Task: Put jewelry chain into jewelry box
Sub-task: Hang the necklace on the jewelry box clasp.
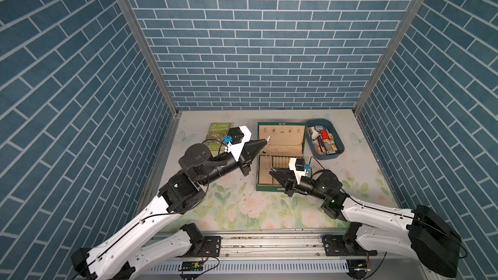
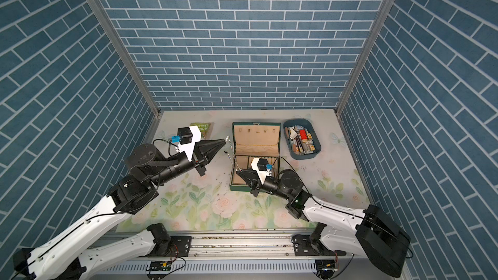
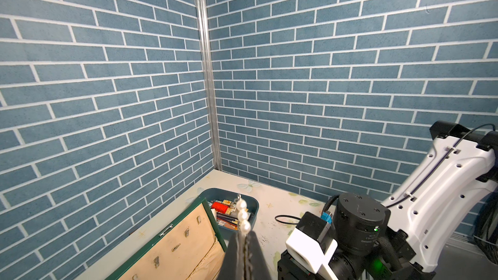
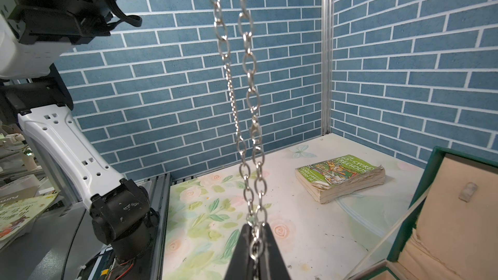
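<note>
Three blue-brick walls (image 1: 264,49) enclose a floral tabletop (image 1: 269,211) with jewelry box (image 1: 285,141).

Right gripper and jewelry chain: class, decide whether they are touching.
Touching. The right wrist view shows the jewelry chain pinched between the jaws of the right gripper, its links rising from their tips.

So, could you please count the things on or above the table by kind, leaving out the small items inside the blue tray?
jewelry chain: 1
jewelry box: 1
book: 1
blue tray: 1
Total: 4
</note>
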